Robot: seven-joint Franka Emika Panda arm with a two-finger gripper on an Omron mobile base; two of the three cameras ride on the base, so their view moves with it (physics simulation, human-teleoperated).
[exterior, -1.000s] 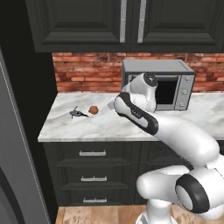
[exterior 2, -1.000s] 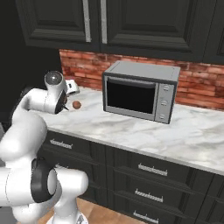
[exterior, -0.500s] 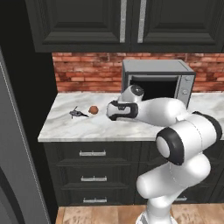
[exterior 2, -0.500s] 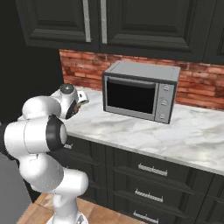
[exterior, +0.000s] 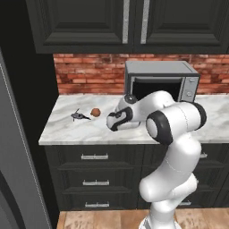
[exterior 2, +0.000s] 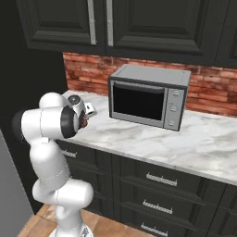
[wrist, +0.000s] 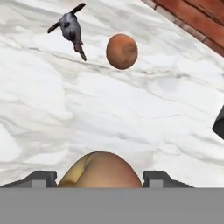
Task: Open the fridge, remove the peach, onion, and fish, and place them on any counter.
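Note:
My gripper (exterior: 112, 123) is shut on a yellow-orange peach (wrist: 100, 169), which sits between the two dark fingertips (wrist: 41, 178) just above the marbled counter (exterior: 80, 130). A red-brown onion (wrist: 122, 51) rests on the slab ahead of the hand, seen again as the onion (exterior: 95, 112) left of the gripper. Beside it lies the small dark-grey fish (wrist: 71, 29), the fish (exterior: 79, 116) nearest the counter's left end. In the right base view the gripper (exterior 2: 85, 121) hangs over the counter's (exterior 2: 185, 139) left part. The fridge (exterior: 18, 179) shows as a grey panel at the left edge.
A silver microwave (exterior: 161, 80) stands against the brick wall right of the hand, also the microwave (exterior 2: 148, 95). Black upper cabinets (exterior: 125, 22) hang overhead. Drawers with silver handles (exterior: 95, 157) sit below. The counter's left edge lies just beyond the fish.
The arm has folded and the hand has come down and left toward the counter, still holding the peach. Fish and onion have not moved.

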